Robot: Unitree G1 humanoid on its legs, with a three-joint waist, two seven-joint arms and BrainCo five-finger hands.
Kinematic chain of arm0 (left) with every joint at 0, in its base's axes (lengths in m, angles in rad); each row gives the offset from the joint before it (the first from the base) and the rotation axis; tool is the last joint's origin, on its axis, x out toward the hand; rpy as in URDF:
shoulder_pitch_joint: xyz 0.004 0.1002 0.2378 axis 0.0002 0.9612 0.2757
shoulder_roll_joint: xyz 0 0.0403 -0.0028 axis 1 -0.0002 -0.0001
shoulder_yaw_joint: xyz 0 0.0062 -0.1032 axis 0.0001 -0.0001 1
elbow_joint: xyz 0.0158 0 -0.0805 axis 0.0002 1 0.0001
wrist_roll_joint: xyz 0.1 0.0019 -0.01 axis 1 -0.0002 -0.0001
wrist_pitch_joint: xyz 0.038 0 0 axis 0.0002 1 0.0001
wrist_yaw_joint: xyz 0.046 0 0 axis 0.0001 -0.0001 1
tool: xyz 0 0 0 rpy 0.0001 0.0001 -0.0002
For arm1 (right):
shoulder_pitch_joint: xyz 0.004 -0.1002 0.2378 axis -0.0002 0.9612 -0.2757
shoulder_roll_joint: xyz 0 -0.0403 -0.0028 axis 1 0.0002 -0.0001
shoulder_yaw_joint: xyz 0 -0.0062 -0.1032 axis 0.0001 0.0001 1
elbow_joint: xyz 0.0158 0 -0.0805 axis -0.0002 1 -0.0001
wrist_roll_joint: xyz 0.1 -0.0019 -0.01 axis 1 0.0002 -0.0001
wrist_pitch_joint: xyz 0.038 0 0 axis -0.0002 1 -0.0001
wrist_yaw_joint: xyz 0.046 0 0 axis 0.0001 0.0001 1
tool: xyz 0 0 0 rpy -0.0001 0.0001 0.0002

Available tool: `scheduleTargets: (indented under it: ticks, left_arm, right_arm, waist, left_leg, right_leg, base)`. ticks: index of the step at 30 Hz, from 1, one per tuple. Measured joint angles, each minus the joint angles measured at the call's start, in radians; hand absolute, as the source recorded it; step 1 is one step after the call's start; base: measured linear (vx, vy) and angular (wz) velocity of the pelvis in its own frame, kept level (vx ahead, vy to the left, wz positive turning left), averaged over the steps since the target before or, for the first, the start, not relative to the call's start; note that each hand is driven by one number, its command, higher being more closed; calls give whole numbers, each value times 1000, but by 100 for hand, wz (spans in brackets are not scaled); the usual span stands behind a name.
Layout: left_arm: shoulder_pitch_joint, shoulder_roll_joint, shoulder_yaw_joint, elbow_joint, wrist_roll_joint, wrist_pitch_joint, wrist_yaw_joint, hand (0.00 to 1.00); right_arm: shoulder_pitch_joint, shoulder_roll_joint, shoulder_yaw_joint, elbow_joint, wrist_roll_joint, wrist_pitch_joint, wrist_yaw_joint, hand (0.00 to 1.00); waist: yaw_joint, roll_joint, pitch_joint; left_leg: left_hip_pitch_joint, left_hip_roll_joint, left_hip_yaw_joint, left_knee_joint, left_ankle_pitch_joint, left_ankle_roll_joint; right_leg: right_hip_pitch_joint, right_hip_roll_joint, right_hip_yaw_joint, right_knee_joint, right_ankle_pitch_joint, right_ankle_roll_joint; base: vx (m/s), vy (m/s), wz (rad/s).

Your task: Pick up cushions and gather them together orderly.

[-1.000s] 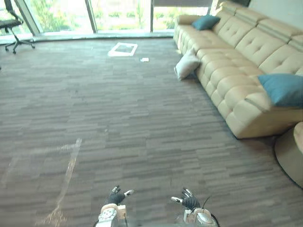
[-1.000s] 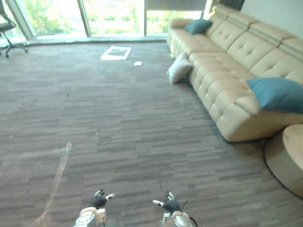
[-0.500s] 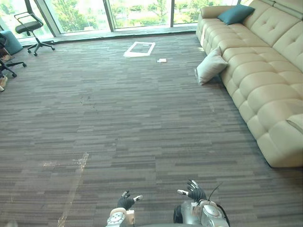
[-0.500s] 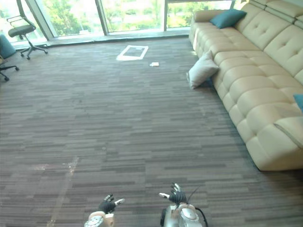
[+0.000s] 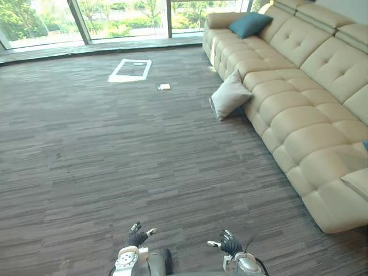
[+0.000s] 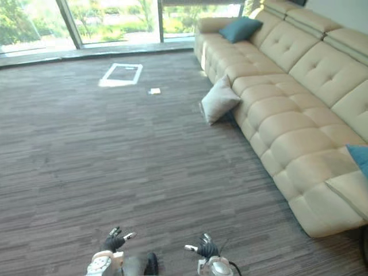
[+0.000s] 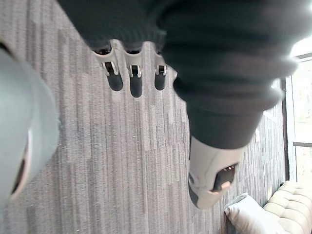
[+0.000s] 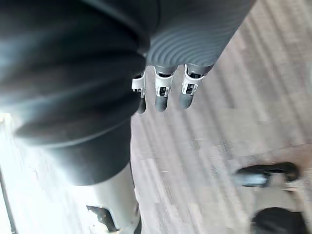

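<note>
"Where the long front edge of the beige sofa (image 5: 299,109) meets the carpeted floor (image 5: 115,161), do you see the pale cushion (image 5: 230,96)?"

"I do. It stands tilted on the floor and leans against the sofa's base, in the far half of the sofa. A teal cushion (image 5: 250,24) lies on the seat at the far end, close by the armrest."

"There's a second teal cushion (image 6: 360,159) on the near end of the sofa, cut off by the view's right edge."

"And the room to move?"

"A wide stretch of carpet lies between the robot and the sofa. The sofa's edge runs away at a slant toward the windows (image 5: 115,17), which bound the far side."

"Anything on the floor over there?"

"A white rectangular outline (image 5: 131,69) near the windows, and near it a small white scrap (image 5: 164,87). If it bears any writing, it is too small to tell."

"The hands?"

"Both are low in front of the robot, well apart from every cushion. The left robot hand (image 5: 137,237) has its fingers loosely spread with the thumb out, holding nothing. The right robot hand (image 5: 230,246) is the same, relaxed and empty."
</note>
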Motion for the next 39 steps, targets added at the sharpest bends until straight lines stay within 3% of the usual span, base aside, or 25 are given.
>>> scheduleTargets:
  ticks: [2,5,7,8,9,10,12,13,14,15,17,19,20,21,22,24,26,27,29,30,31,33,35,37,39]
  left_arm:
    - [-16,-16,-51,23,-9,3,-1,0]
    - [-40,-34,-72,25,-19,2,-3,0]
    - [-43,-41,-79,24,-18,1,-3,0]
    - [-49,-44,-82,21,-18,0,-4,0]
    - [-43,-44,-80,23,-18,1,-4,0]
    - [-23,-53,-66,27,-17,2,-4,0]
    - [-4,-63,-45,36,-18,2,-6,0]
    - [-9,-72,-24,36,-16,2,-6,0]
    - [-11,-77,8,33,-18,2,-6,0]
    - [-5,-76,27,25,-19,2,-8,0]
    - [2,-72,48,-5,-23,0,-6,0]
    - [14,-60,50,-39,-29,-4,-4,0]
    - [14,-60,50,-39,-29,-5,-4,0]
    - [21,-60,52,-61,-38,-11,-2,0]
    - [23,-60,54,-63,-38,-16,0,0]
    - [23,-58,46,-56,-38,-20,8,0]
    - [24,-58,43,-55,-37,-21,13,0]
    - [25,-43,34,-44,-37,-21,14,0]
    - [18,-16,-1,-23,-35,-20,11,0]
    - [12,-4,-17,-18,-34,-19,8,0]
    - [-3,1,-18,-5,-34,-9,10,0]
    - [-10,-9,-35,22,-31,2,10,0]
    - [-12,-18,-56,26,-17,4,10,0]
    - [-20,-19,-74,36,-17,8,9,0]
    - [-21,-27,-78,36,-16,14,9,0]
  right_arm:
    - [17,-8,-10,-51,1,-8,0,0]
    - [-4,-8,-19,-68,2,-21,4,0]
    - [-23,-9,-37,-68,3,-22,4,0]
    - [-29,-8,-46,-63,3,-20,3,0]
    - [-29,-13,-46,-51,2,-18,3,0]
    - [-39,-20,-42,-41,1,-18,4,0]
    - [-47,-27,-46,-41,0,-17,4,0]
    - [-49,-39,-44,-43,1,-18,4,0]
    - [-51,-46,-36,-41,1,-15,4,0]
    - [-56,-44,-30,-40,1,-10,3,0]
    - [-56,-30,-8,-25,3,-4,-4,0]
    - [-57,-14,4,0,3,0,-4,0]
    - [-58,-14,4,1,3,0,-4,0]
    - [-57,-10,4,4,3,2,-6,0]
    - [-59,-11,0,4,3,2,-7,0]
    - [-60,-22,1,10,2,1,-10,0]
    - [-49,-39,3,26,2,2,-13,0]
    - [-43,-34,3,43,2,3,-14,0]
    - [-7,-27,-11,41,2,0,-14,0]
    - [5,-27,-20,36,1,-1,-13,0]
    - [9,-36,-22,35,0,0,-12,0]
    - [13,-43,-42,-3,-3,-1,-10,0]
    - [14,-47,-44,-36,-5,-10,-8,0]
    - [6,-43,-46,-42,-7,-14,-5,0]
    - [-13,-40,-49,-37,-5,-19,-6,0]
  waist:
    - [-9,23,12]
    - [-30,30,28]
    - [-53,31,30]
    - [-57,24,32]
    - [-56,20,37]
    - [-52,37,26]
    - [-47,75,29]
    - [-49,106,30]
    - [-49,131,35]
    - [-42,136,46]
    - [-32,124,62]
    - [-2,99,58]
    - [-1,99,58]
    - [11,101,60]
    - [13,101,59]
    - [14,106,55]
    - [22,110,33]
    - [18,72,6]
    - [8,23,-11]
    - [9,1,-4]
    - [6,-8,6]
    - [-4,19,23]
    - [-11,44,27]
    - [-19,45,29]
    - [-36,44,29]
  left_leg:
    - [150,2,-22,-100,-10,12]
    - [269,20,-53,-189,-36,2]
    - [320,28,-68,-210,-79,10]
    - [359,27,-78,-227,-131,-40]
    - [397,25,-103,-238,-138,-43]
    - [411,38,-125,-203,-137,-39]
    - [327,91,-171,67,-135,-43]
    - [235,122,-208,280,-94,-110]
    - [133,158,-249,503,45,-191]
    - [40,195,-255,699,148,-215]
    - [-56,209,-206,831,93,-162]
    - [-143,208,-70,739,24,-124]
    - [-144,209,-67,735,22,-122]
    - [-198,210,14,509,-6,-102]
    - [-203,185,42,276,3,-112]
    - [-209,144,21,-51,89,-123]
    - [-228,118,-23,-85,232,-58]
    - [-224,74,-27,-77,240,-7]
    - [-171,12,-19,-80,186,9]
    - [-118,-20,-24,-80,146,17]
    - [-59,-41,-32,-77,102,23]
    - [59,-45,-55,-88,49,32]
    - [166,-33,-69,-148,11,33]
    - [242,-12,-96,-180,-38,29]
    - [292,15,-115,-192,-81,1]
  right_leg:
    - [-153,32,-95,70,-107,-67]
    - [-290,36,-255,-208,-179,-117]
    - [-318,40,-293,-499,-115,-122]
    - [-322,42,-290,-691,-20,-126]
    - [-320,48,-269,-667,67,-151]
    - [-332,64,-265,-584,41,-194]
    - [-304,82,-276,-526,-46,-223]
    - [-270,105,-297,-531,-83,-232]
    - [-223,133,-306,-544,-115,-243]
    - [-149,165,-301,-572,-150,-263]
    - [-14,187,-272,-636,-187,-282]
    - [109,183,-205,-740,-195,-277]
    - [112,183,-203,-743,-195,-276]
    - [199,178,-150,-829,-186,-248]
    - [245,171,-124,-874,-194,-233]
    - [313,164,-94,-935,-213,-205]
    - [365,153,-71,-956,-247,-158]
    - [360,114,-70,-913,-258,-139]
    - [277,59,-68,-650,-244,-109]
    - [193,36,-56,-409,-183,-23]
    - [103,23,-37,-158,-141,7]
    - [-3,25,-56,47,-156,-29]
    - [-124,31,-106,46,-191,-82]
    - [-231,44,-161,-115,-216,-115]
    - [-273,46,-237,-396,-171,-119]
  base:
    - [574,115,21]
    - [521,-1,47]
    - [513,-142,72]
    - [613,-207,68]
    - [645,-223,44]
    - [745,-294,0]
    - [592,-258,-4]
    - [609,-245,8]
    - [752,-248,2]
    - [631,-173,-13]
    - [565,-107,-43]
    - [571,-79,-78]
    - [557,-22,-97]
    - [456,20,-93]
    - [594,73,-107]
    - [702,195,-65]
    - [692,279,-56]
    - [743,286,-19]
    - [789,311,18]
    - [645,262,24]
    - [490,172,22]
    - [554,150,17]
    - [512,85,18]
    - [426,-28,33]
    - [496,-109,31]
